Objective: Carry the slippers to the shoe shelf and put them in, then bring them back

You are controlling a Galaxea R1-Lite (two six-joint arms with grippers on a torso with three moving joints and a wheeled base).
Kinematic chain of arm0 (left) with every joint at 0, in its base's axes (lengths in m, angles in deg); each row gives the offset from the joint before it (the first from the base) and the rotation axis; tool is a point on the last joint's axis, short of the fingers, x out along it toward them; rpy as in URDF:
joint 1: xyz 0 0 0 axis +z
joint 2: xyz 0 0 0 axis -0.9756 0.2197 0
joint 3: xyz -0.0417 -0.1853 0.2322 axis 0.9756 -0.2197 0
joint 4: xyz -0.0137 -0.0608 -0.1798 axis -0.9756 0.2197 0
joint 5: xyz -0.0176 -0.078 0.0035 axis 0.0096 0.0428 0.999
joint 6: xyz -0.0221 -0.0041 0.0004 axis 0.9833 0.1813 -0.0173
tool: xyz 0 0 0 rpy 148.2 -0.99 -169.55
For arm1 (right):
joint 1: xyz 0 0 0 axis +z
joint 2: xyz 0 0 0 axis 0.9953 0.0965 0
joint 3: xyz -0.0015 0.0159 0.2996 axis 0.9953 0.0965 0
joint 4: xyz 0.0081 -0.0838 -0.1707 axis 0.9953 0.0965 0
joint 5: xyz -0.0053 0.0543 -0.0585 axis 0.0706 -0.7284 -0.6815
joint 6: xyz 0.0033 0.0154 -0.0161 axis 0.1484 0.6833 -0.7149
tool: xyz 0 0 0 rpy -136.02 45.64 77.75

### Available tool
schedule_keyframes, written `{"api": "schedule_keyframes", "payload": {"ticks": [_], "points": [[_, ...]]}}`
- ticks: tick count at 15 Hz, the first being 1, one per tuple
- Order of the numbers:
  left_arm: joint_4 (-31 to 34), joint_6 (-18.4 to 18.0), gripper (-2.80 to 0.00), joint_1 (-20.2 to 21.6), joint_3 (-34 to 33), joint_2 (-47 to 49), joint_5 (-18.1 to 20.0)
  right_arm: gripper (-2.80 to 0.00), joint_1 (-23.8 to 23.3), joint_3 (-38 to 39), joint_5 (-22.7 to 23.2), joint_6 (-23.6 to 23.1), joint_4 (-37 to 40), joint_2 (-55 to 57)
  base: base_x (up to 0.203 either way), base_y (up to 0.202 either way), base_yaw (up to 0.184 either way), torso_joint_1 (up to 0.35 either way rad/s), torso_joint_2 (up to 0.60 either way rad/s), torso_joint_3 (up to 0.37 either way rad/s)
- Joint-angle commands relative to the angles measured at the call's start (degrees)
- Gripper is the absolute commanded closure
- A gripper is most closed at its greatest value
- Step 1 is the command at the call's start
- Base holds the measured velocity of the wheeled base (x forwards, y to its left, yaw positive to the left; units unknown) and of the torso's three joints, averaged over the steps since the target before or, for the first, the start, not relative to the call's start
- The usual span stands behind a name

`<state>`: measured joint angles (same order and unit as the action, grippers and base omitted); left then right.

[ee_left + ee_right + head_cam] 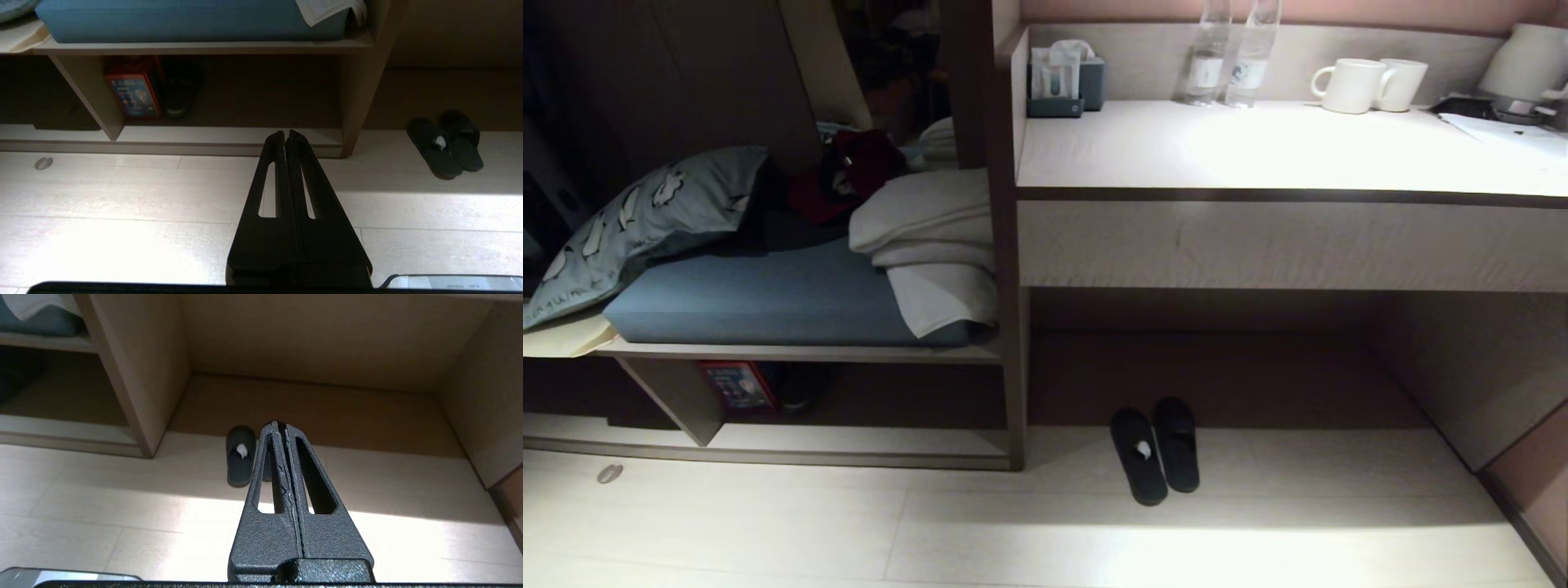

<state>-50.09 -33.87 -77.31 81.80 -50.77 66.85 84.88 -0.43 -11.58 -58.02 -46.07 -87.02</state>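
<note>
flat black slippers (1155,452), side by side, one white-tagged; left claw (285,134) and right claw (279,426) closed, empty

Pale plank floor (768,531) beneath a lit desk (1258,155).

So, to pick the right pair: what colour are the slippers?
Black slippers, one with a small white tag; clearest in the head view.

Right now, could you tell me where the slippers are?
In the head view the slippers lie side by side on the pale floor at the mouth of the desk's knee recess, just right of the shoe shelf.
</note>
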Motion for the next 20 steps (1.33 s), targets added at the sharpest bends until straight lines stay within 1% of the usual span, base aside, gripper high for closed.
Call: {"api": "schedule_keyframes", "payload": {"ticks": [1,10,20], "points": [[-0.04,0.02,0.00,0.00,0.04,0.05,0.00,0.00,0.02,0.00,0.04,-0.02,-0.04,-0.01,0.000,0.000,0.000,0.002,0.01,0.200],[-0.04,0.02,0.00,0.00,0.04,0.05,0.00,0.00,0.02,0.00,0.04,-0.02,-0.04,-0.01,0.000,0.000,0.000,0.003,0.00,0.188],[0.05,0.02,0.00,0.00,0.04,0.05,0.00,0.00,0.02,0.00,-0.14,0.51,0.04,-0.01,0.000,0.000,0.000,0.001,0.00,0.013]]}}
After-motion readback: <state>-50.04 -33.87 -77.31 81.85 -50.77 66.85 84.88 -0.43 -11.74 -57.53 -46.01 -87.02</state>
